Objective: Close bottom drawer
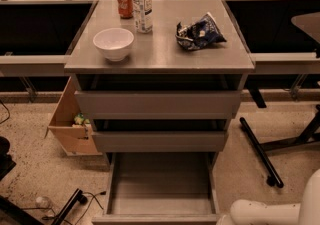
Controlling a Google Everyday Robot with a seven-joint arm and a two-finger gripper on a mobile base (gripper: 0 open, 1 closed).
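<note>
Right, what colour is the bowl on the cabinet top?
The bowl is white, camera view; gripper out of view, arm sits bottom right.

On the table (165, 61), the bowl (113, 43) sits front left, the can (124, 2) and bottle (142, 3) behind it, and the bag (199, 33) to the right. Beneath lie the top drawer (155, 104), the middle drawer (160, 140) and the bottom drawer (160, 184), which is pulled out toward the lower edge. A cardboard box (67, 129) stands left. The hand (226, 218) is at lower right, beside that drawer's front corner.
</note>
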